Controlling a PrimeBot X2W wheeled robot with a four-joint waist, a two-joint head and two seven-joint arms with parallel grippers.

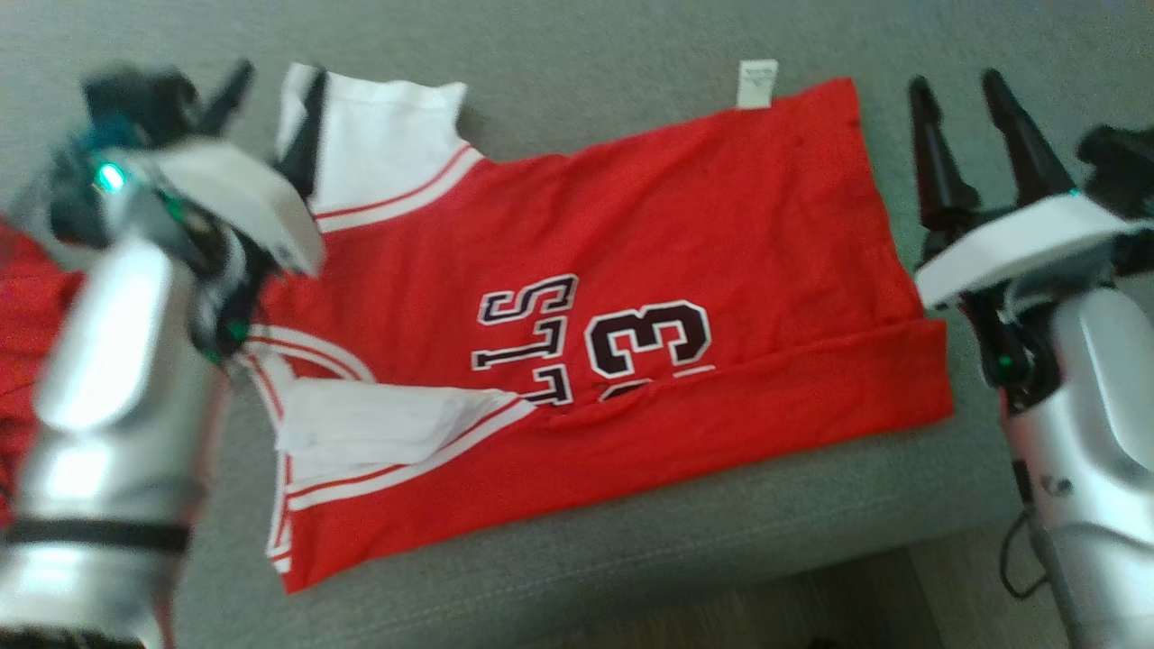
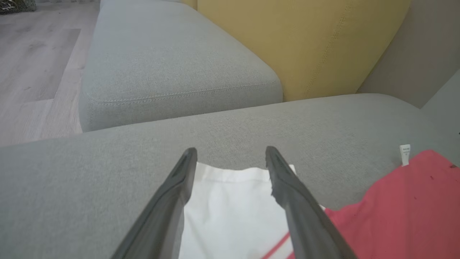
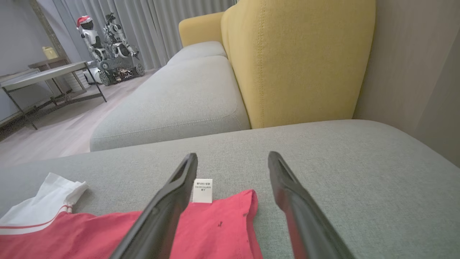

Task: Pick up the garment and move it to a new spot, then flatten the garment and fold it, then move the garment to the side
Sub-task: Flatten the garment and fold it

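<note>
The garment (image 1: 649, 234) is a red jersey with white sleeves and black-and-white lettering. It lies spread on the grey sofa cushion (image 1: 586, 54), with its near long edge folded up over the body and one sleeve (image 1: 379, 424) tucked in. My left gripper (image 1: 270, 108) is open over the far white sleeve (image 2: 230, 208), its fingers either side of the sleeve's edge. My right gripper (image 1: 956, 83) is open just past the garment's right hem. In the right wrist view the right gripper (image 3: 233, 156) hangs above the red corner (image 3: 215, 230) by the white tag (image 3: 202, 190). Neither holds anything.
A yellow backrest (image 3: 294, 61) and a second grey cushion (image 2: 172, 61) lie beyond the garment. More red fabric (image 1: 22, 306) shows at the left edge behind my left arm. The cushion's front edge drops to wooden floor (image 1: 811, 604). A table (image 3: 46, 75) stands across the room.
</note>
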